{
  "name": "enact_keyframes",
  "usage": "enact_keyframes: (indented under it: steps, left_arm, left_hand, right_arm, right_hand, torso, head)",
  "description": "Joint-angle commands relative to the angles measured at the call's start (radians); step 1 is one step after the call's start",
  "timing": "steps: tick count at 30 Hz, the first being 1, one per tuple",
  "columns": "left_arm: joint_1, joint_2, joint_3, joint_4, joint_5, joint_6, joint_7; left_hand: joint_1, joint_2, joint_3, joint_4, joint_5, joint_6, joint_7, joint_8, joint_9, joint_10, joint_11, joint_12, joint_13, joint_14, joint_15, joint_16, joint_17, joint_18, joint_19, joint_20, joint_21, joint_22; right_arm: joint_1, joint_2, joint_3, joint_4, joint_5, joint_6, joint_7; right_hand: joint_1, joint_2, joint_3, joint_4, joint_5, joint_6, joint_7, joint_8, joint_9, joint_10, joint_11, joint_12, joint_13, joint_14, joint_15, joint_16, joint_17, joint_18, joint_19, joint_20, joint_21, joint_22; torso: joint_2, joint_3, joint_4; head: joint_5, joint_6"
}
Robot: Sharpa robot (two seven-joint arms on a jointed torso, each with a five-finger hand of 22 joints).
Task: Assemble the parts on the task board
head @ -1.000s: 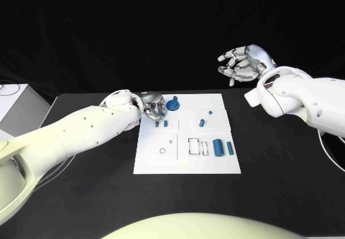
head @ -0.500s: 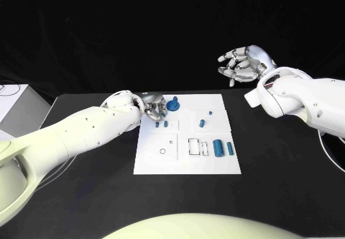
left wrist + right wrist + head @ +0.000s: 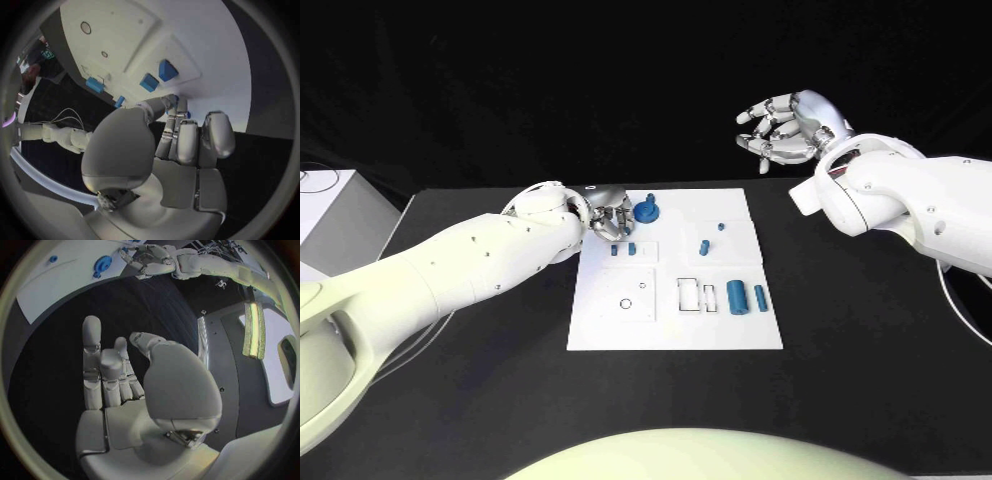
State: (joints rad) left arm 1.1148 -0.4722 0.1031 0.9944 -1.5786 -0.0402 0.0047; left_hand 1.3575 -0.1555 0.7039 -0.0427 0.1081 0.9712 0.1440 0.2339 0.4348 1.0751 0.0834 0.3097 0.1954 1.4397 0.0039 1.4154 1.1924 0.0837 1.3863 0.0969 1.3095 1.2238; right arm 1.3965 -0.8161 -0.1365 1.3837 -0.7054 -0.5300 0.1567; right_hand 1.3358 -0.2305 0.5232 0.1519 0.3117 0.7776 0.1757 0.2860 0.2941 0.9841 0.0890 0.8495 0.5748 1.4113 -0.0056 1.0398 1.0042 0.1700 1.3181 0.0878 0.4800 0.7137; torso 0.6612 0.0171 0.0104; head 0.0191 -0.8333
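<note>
The white task board [image 3: 675,325] lies in the middle of the table. My left hand [image 3: 606,216] hovers low over its far left corner, fingers curled in; the thumb and fingertips [image 3: 177,107] pinch a small blue part [image 3: 187,115] that is mostly hidden. Beside that hand stands a round blue part [image 3: 646,208] with a peg. Two small blue pieces [image 3: 623,249] stand just nearer on the board. My right hand [image 3: 783,130] is raised high beyond the board's far right corner, its fingers apart and holding nothing [image 3: 125,385].
More blue parts stand on the board's right side: two small ones [image 3: 705,246] near the middle and two cylinders [image 3: 749,297] nearer me. Rectangular slots [image 3: 692,293] and a small round hole [image 3: 626,302] mark the near half. A white box [image 3: 329,215] sits at the table's left.
</note>
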Motion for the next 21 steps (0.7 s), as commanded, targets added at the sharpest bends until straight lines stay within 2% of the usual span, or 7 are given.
enact_keyframes:
  steps: [1,13,21]
  left_arm:
    - [-0.001,0.002,-0.001,-0.002,0.003,0.046,-0.007]
    - [-0.002,-0.004,-0.001,0.005,0.004,0.045,0.000]
    - [-0.002,-0.008,-0.002,0.008,0.004,0.026,-0.003]
  left_hand:
    - [-0.001,0.005,0.005,-0.002,-0.006,-0.004,0.005,-0.006,-0.003,-0.005,0.002,-0.006,-0.001,-0.002,0.005,0.000,-0.001,0.002,-0.006,0.002,-0.007,-0.001]
    - [-0.004,0.001,0.003,-0.004,-0.011,-0.002,0.005,-0.007,-0.003,-0.001,0.002,-0.013,-0.002,-0.004,0.006,-0.001,-0.005,0.003,-0.008,0.004,-0.009,-0.004]
    - [-0.008,-0.004,0.002,-0.006,-0.018,-0.018,0.007,-0.022,-0.009,-0.004,0.005,-0.032,-0.005,-0.007,0.008,-0.001,-0.008,0.004,-0.011,0.006,-0.011,-0.005]
  right_arm:
    - [0.000,0.000,0.000,0.001,-0.007,0.009,0.008]
    - [0.000,-0.001,0.000,0.000,-0.007,0.010,0.008]
    - [0.000,-0.002,0.000,0.000,-0.007,0.010,0.007]
  right_hand:
    - [-0.009,0.002,0.001,-0.001,0.005,0.000,-0.002,0.006,0.000,0.000,-0.009,-0.007,-0.001,0.005,-0.001,0.002,0.001,0.012,0.009,0.002,-0.002,-0.001]
    - [-0.009,0.002,0.001,-0.001,0.005,0.000,-0.002,0.006,0.000,0.000,-0.009,-0.007,-0.001,0.005,-0.001,0.002,0.001,0.012,0.009,0.002,-0.002,-0.001]
    - [-0.009,0.002,0.001,-0.001,0.005,0.000,-0.002,0.006,0.000,0.000,-0.009,-0.007,-0.001,0.005,-0.001,0.002,0.001,0.012,0.009,0.002,-0.002,-0.001]
  torso:
    - [0.000,-0.0005,-0.0007]
    - [-0.001,-0.0006,0.0016]
    - [0.000,-0.0013,-0.0010]
  head:
    - [0.000,-0.001]
    - [-0.001,-0.002]
    - [0.000,-0.002]
